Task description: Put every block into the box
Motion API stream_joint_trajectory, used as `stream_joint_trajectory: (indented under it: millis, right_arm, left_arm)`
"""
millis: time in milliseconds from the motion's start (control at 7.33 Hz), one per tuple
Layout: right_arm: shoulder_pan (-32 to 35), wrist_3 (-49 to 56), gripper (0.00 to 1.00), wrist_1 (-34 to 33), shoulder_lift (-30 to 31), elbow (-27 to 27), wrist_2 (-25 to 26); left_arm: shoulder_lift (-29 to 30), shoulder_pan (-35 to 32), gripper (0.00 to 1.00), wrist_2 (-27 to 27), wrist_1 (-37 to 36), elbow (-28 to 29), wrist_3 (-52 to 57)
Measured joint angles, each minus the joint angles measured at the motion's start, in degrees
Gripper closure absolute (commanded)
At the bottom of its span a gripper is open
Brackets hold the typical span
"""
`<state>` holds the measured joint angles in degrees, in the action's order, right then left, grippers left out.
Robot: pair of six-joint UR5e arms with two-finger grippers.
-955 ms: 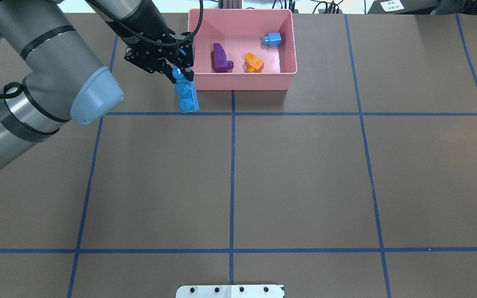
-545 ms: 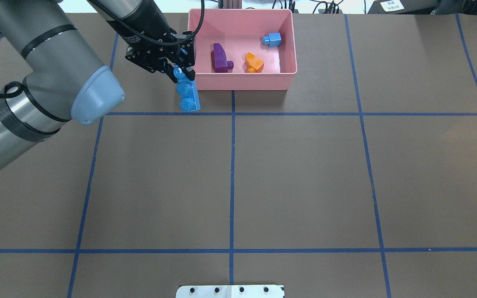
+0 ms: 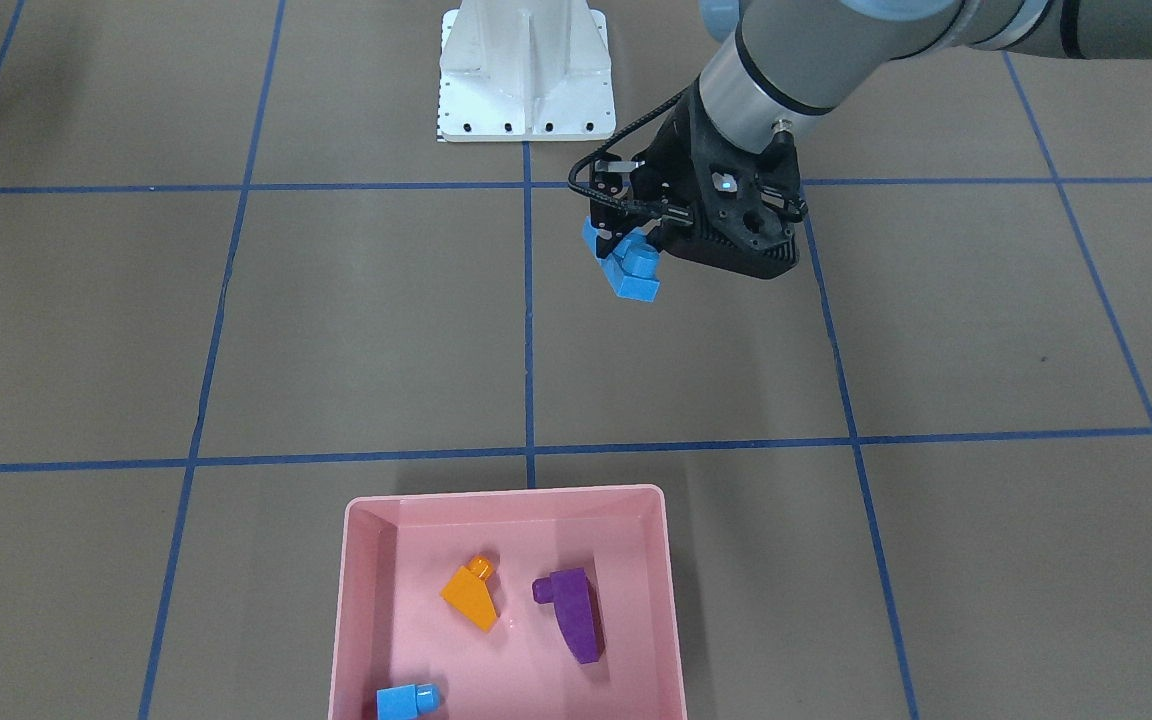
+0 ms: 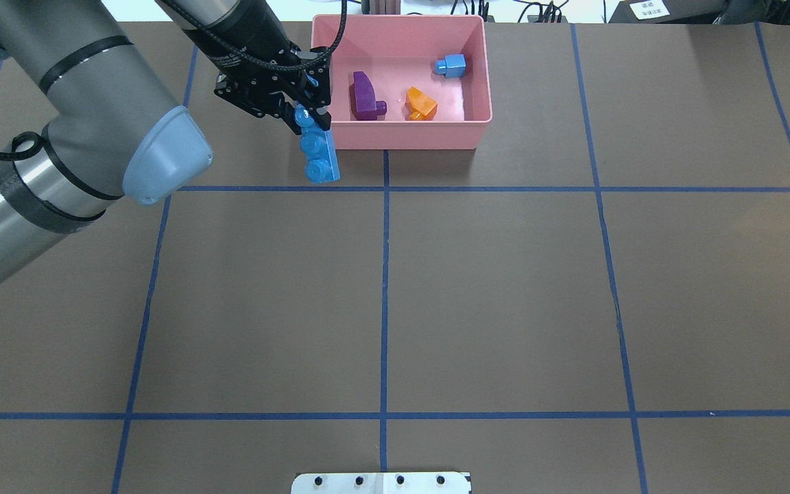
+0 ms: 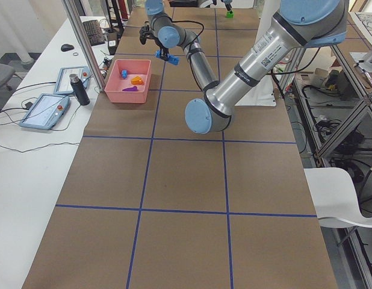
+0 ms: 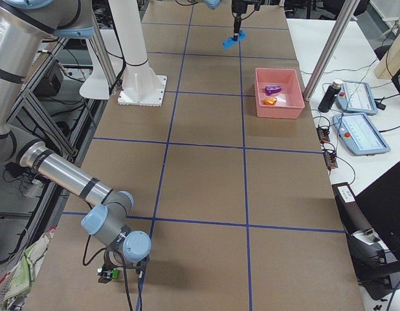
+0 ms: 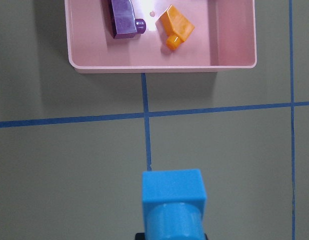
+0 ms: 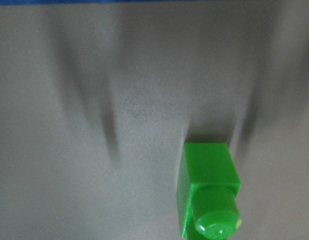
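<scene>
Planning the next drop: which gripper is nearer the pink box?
Left. The left gripper, holding the long blue brick, hangs raised just left of the pink box; the right gripper is far off at the right end of the table.

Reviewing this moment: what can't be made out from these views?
- Right gripper: its fingers fall outside its wrist view.
- Green brick: blurred in the right wrist view.
- Long blue brick: top end hidden by the left gripper overhead.
- Small blue brick: cut by the front view's bottom edge.
</scene>
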<state>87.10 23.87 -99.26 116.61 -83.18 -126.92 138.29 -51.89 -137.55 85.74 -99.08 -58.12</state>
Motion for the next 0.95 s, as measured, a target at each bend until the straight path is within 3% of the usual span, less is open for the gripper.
stream_joint_trajectory:
  millis: [955]
  right_arm:
    - [-0.08,0.03,0.00,1.54,-2.16,6.26,0.30]
  left_arm:
    - [5.00,1.59,1.00,3.74,0.11,3.67,-3.35]
